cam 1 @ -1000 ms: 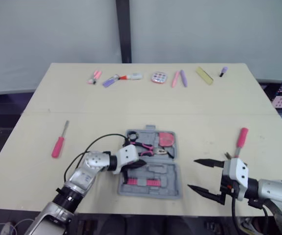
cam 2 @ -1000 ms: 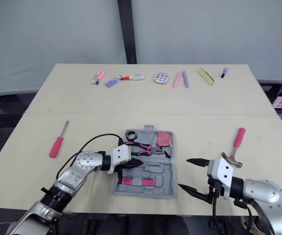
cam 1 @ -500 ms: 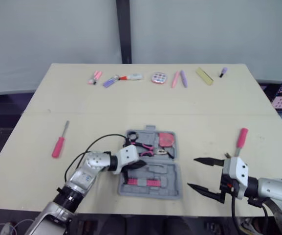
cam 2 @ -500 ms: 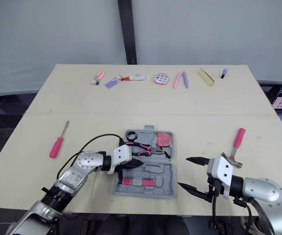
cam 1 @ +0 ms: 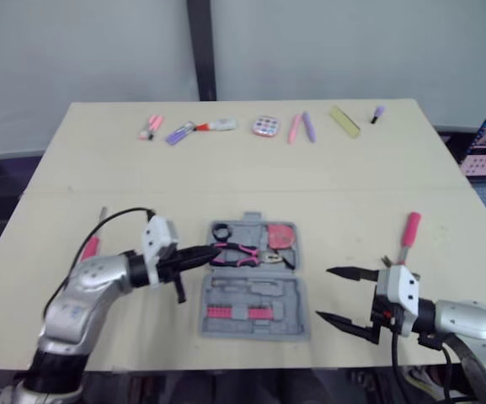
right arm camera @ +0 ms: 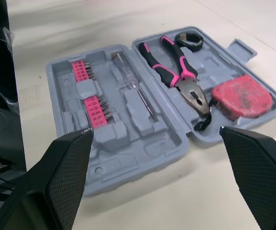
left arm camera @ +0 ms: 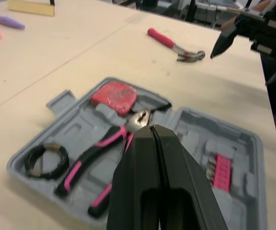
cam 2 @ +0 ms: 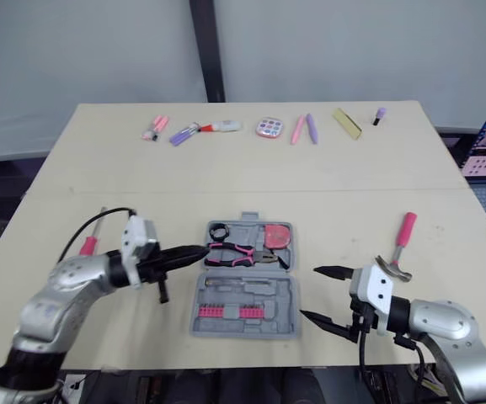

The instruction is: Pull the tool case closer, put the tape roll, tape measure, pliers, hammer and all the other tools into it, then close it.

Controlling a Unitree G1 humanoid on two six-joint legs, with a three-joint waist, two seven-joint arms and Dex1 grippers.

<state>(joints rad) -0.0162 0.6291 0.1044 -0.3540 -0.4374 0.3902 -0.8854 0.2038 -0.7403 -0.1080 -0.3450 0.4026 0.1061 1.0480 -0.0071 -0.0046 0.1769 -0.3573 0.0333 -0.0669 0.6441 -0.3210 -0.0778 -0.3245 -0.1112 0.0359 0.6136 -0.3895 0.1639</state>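
The left claw (cam 1: 202, 252), pressed together and empty, has backed off the tool case (cam 1: 286, 300) at the desk's front edge, pliers (cam 1: 241, 251) seated inside; the spread right claw (cam 1: 322, 294) sits by the hammer (cam 1: 404, 240), likely next.

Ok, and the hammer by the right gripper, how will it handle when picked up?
The hammer is probably head-heavy: metal head, slim pink handle, so gripped mid-handle it may tip head-down. It looks rigid. Its claw head should keep it from rolling.

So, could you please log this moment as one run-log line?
case open: tape roll, pliers, tape measure inside | hammer, screwdriver on table | left hand shut | right hand open
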